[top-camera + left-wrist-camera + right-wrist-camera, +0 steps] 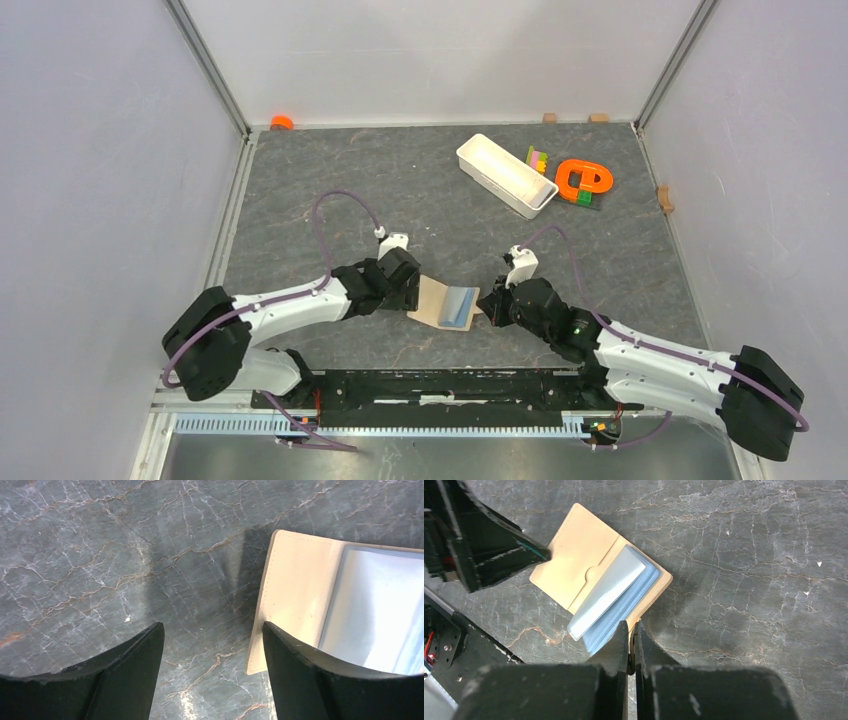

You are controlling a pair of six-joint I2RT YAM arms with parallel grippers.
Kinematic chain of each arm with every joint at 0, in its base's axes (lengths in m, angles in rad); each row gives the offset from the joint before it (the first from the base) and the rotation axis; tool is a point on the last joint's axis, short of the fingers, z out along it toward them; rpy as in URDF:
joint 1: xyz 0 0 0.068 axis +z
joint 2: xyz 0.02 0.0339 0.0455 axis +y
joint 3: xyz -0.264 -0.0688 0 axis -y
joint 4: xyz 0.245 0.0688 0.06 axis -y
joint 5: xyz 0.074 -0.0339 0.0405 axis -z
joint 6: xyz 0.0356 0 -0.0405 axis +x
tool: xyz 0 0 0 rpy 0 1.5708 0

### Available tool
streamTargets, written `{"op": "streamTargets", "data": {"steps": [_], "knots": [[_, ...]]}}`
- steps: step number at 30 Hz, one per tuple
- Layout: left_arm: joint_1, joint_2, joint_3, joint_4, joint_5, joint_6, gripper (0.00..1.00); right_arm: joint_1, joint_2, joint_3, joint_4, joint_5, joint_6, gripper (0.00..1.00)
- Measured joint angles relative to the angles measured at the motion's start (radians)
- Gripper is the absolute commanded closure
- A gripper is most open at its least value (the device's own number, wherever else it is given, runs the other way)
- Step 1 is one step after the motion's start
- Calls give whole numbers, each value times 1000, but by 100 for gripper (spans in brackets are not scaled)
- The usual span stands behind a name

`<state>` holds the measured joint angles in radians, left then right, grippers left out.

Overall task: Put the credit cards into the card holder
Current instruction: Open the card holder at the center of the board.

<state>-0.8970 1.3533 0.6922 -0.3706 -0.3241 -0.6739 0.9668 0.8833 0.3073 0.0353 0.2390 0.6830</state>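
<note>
A: Logging from the arm bases outward. What is each gripper doing at the card holder?

B: The card holder (579,555) is lying open and flat on the grey marbled table (330,180), between the two grippers. Pale blue leaves (624,600) are fanning up from its right half. The right gripper (630,625) is sitting at the holder's right edge, fingers pressed almost together with only a slit between them. Whether they are nipping the cover there, I cannot tell. The left gripper (212,627) is standing at the holder's left edge, fingers spread wide and gripping nothing. One finger is overlapping the corner of the tan flap.

A: And the credit cards?

B: No loose card is showing. The top pale blue-grey leaf (606,587) could be a card or a sleeve; I cannot tell which. The black one is not showing anywhere.

A: Handling notes?

B: My judgement: the holder is looking light and soft, so it is likely to slide on this smooth top and to flop shut. I am suggesting pinning the tan flap flat. The cards should be thin, stiff and slick, best pinched by a short edge and fed edgewise into the notched pocket (591,572).

A: Anything beyond the holder?

B: A white tray (505,175) is sitting well beyond the holder to the right. An orange ring-shaped toy (583,180) and coloured blocks (538,158) are lying just beside it.
</note>
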Motion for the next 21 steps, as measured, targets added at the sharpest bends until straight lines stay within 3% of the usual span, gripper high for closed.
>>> {"op": "streamTargets", "data": {"steps": [10,21], "knots": [[-18,-130,90,63,146,81,23,0,10,-14,4,2,0,100],[-87,54,153,196,309,84,28,0,10,-15,4,2,0,100]]}}
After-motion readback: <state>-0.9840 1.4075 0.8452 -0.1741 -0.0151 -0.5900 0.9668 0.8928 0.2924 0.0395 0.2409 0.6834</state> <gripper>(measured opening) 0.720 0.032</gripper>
